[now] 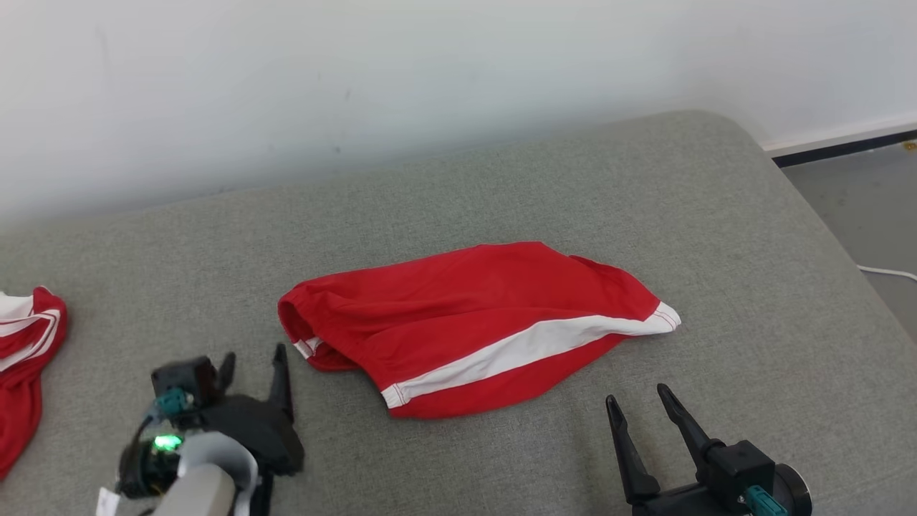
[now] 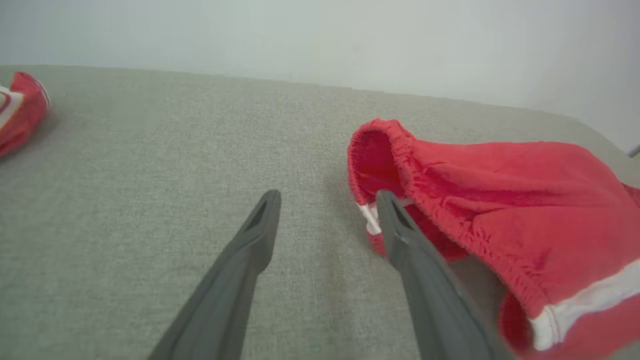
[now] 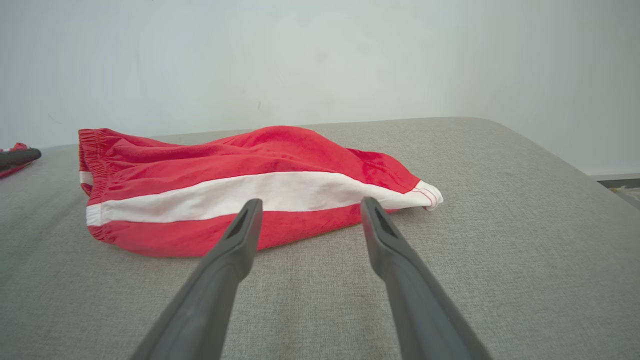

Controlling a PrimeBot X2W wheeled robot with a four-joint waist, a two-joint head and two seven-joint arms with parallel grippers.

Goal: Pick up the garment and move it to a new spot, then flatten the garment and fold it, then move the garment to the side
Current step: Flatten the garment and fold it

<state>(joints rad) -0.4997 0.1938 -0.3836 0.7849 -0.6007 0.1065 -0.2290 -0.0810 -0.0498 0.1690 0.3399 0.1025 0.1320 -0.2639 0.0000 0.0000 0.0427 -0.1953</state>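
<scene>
The garment [image 1: 473, 330], red shorts with a broad white stripe, lies in the middle of the head view on a grey padded surface [image 1: 501, 193]. It is folded over on itself, with its elastic waistband towards the left of the frame and a white-edged leg hem pointing right. The waistband end bulges open rather than lying flat.

The left gripper [image 1: 254, 358] sits at the lower left of the head view, with its fingers spread and nothing between them. In the left wrist view this gripper [image 2: 327, 200] frames bare grey fabric. One of its fingers [image 2: 400, 235] stands just beside the waistband of the garment [image 2: 500, 200], and whether it touches the cloth cannot be told.

The right gripper [image 1: 637, 398] is at the lower right of the head view, also spread wide and empty, apart from the garment's near edge. In the right wrist view, the gripper [image 3: 311, 205] points at the striped side of the garment [image 3: 240, 170] across a strip of bare surface.

A second red and white garment [image 1: 25, 358] lies at the left edge of the head view, well apart from the first. It shows again at the upper left of the left wrist view [image 2: 20, 107]. A pale wall [image 1: 358, 72] runs along the top.
</scene>
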